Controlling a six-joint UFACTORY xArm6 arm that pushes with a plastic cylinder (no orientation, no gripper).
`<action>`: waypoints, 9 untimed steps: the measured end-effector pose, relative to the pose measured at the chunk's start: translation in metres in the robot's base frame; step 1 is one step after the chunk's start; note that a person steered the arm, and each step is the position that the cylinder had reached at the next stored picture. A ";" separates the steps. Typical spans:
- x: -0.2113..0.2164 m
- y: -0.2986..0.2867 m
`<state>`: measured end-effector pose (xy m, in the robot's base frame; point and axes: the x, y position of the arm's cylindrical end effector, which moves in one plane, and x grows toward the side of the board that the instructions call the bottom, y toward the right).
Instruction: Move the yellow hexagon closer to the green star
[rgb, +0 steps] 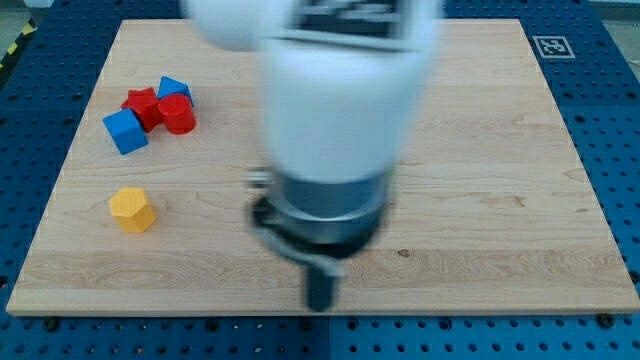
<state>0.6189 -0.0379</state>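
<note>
The yellow hexagon (132, 209) lies on the wooden board near the view's left edge. No green star shows anywhere; the arm's blurred white and dark body covers the board's middle and may hide it. My tip (320, 305) is near the board's bottom edge at the centre, far to the right of the yellow hexagon and touching no block.
A cluster sits at the view's upper left: a blue cube (125, 131), a red star (141, 105), a red cylinder (178, 115) and a second blue block (174, 89). The wooden board (500, 150) rests on a blue perforated table. A tag marker (552, 46) is at the top right corner.
</note>
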 end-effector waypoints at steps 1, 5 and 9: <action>-0.002 -0.110; -0.084 -0.204; -0.073 -0.135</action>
<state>0.5456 -0.1729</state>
